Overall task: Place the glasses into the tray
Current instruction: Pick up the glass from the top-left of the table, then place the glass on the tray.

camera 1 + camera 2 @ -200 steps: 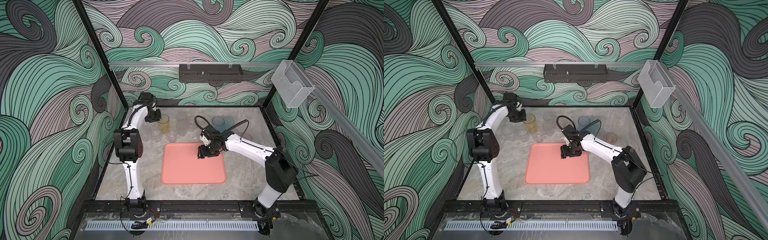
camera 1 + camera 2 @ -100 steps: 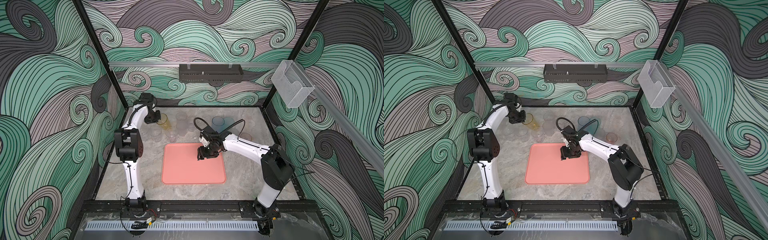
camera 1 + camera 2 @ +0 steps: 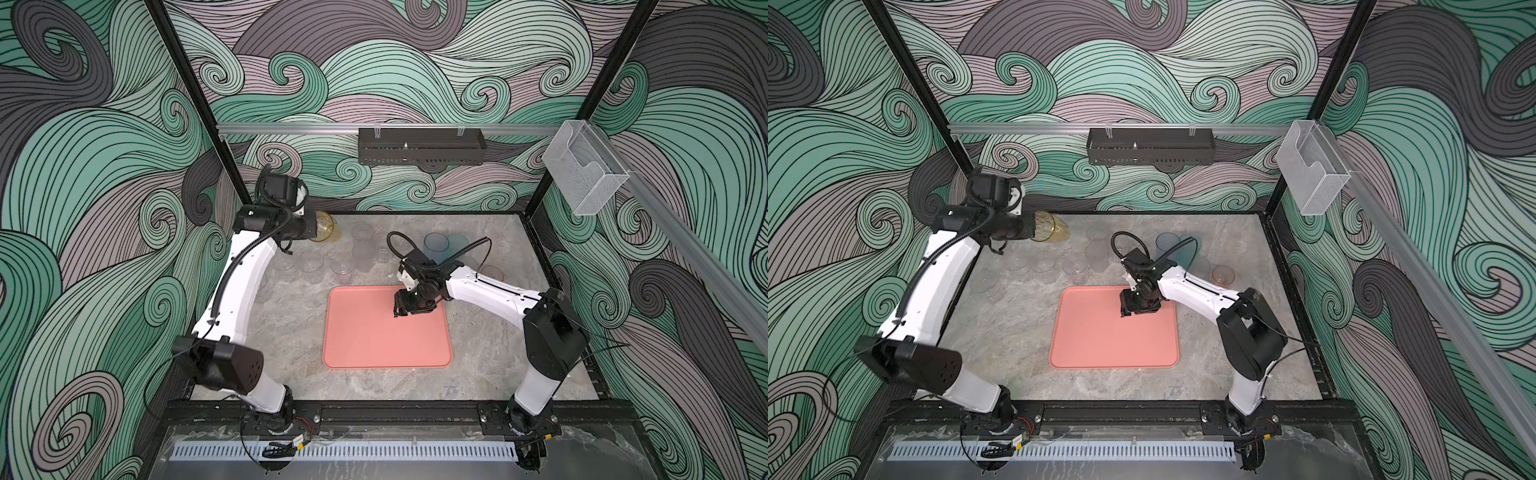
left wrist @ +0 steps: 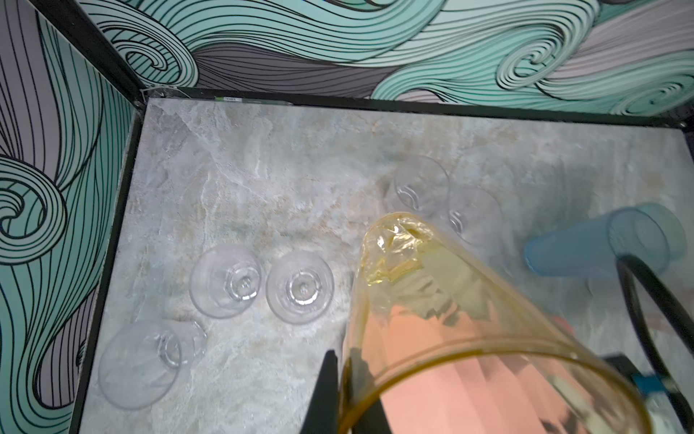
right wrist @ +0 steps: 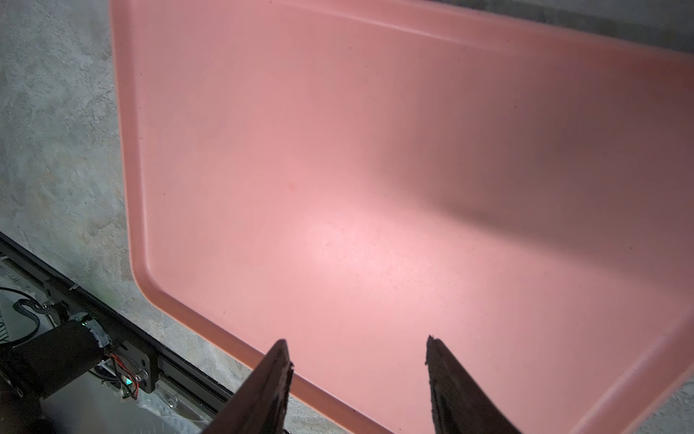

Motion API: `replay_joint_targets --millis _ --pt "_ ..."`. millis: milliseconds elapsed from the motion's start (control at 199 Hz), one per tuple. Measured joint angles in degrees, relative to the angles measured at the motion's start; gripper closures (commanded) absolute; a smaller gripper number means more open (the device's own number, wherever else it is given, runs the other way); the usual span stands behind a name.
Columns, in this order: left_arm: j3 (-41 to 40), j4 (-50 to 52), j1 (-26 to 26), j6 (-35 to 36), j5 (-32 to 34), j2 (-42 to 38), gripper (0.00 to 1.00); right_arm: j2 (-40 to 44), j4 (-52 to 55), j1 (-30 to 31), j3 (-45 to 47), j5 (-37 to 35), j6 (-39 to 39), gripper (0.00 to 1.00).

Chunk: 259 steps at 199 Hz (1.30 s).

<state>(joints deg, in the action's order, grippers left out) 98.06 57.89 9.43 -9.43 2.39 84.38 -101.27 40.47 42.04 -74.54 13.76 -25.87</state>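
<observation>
Several clear glasses [image 4: 299, 287] faint, left gripper [image 4: 342, 370] clamped on amber glass [image 4: 432, 300], partly cropped, right gripper [image 5: 358, 345] apart over tray [image 5: 338, 150]

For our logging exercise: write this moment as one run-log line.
left gripper: shut on amber glass | right gripper: open, holding nothing, over tray | tray: no glasses in it

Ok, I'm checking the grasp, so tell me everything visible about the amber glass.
The amber glass is a tall, see-through yellow tumbler, empty. The left hand is shut on its rim, one finger inside, one outside. It is tipped sideways, base pointing away from the hand, near the table's far left corner.
</observation>
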Motion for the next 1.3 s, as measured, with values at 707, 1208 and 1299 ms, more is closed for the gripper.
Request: replay_joint_targets --millis 707,1208,1299 --pt "-16.3 9.0 7.8 -3.4 2.0 9.0 1.00 0.1 -1.2 7.9 -0.5 -2.8 -2.6 0.44" --pt "-11.8 7.9 7.9 -2.8 5.5 15.9 1.00 -1.2 -1.9 8.3 -0.2 -2.8 -3.0 0.44" --pt "-11.6 7.8 7.9 -2.7 5.8 15.9 1.00 -1.4 -1.9 8.3 -0.2 -2.8 -3.0 0.44"
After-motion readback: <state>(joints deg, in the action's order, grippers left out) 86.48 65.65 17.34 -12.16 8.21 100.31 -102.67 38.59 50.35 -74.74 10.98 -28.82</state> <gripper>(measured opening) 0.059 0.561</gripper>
